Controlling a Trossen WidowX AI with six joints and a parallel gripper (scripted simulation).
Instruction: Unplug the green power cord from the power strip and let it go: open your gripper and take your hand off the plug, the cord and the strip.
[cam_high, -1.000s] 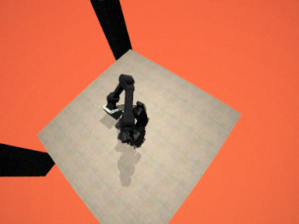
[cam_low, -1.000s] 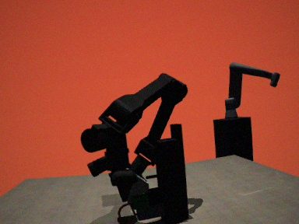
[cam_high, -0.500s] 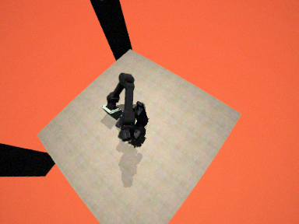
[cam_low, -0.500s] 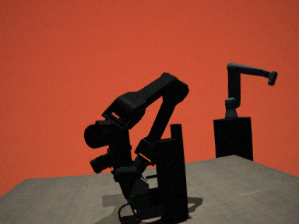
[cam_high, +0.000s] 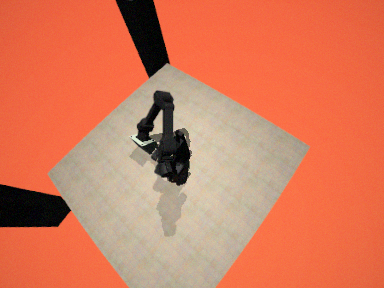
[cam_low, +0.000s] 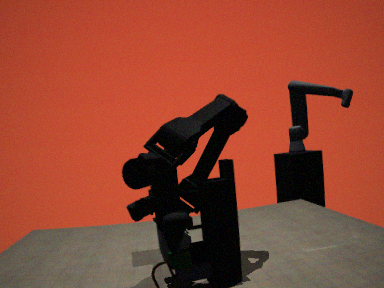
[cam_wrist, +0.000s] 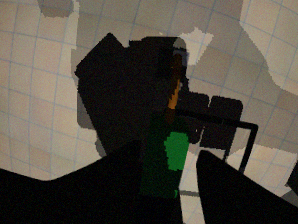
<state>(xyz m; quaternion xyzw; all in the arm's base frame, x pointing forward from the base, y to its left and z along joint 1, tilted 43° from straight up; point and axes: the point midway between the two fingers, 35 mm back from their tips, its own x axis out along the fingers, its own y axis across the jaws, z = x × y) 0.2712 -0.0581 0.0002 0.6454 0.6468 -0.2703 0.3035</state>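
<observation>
The green plug (cam_wrist: 162, 160) (cam_low: 180, 259) stands between my fingertips, with a lit green patch on its face in the wrist view. My gripper (cam_wrist: 169, 152) is open a little: a gap shows between the plug and the right finger, while the left finger lies close along or against the plug's other side. The orange-brown cord (cam_wrist: 173, 97) runs from the plug's far end; a dark loop of cord (cam_low: 154, 272) hangs beside the gripper in the exterior view. The power strip is not clearly told from the dark shapes around the plug, so the plug's seating cannot be seen. The top view hides the plug behind the arm.
A tall black block (cam_low: 221, 230) stands right beside the gripper. A thin black frame (cam_wrist: 250, 150) is right of the fingers in the wrist view. A pale-edged plate (cam_high: 142, 141) lies by the arm. Another arm (cam_low: 299, 107) stands on a black pedestal (cam_low: 300, 175) beyond the table.
</observation>
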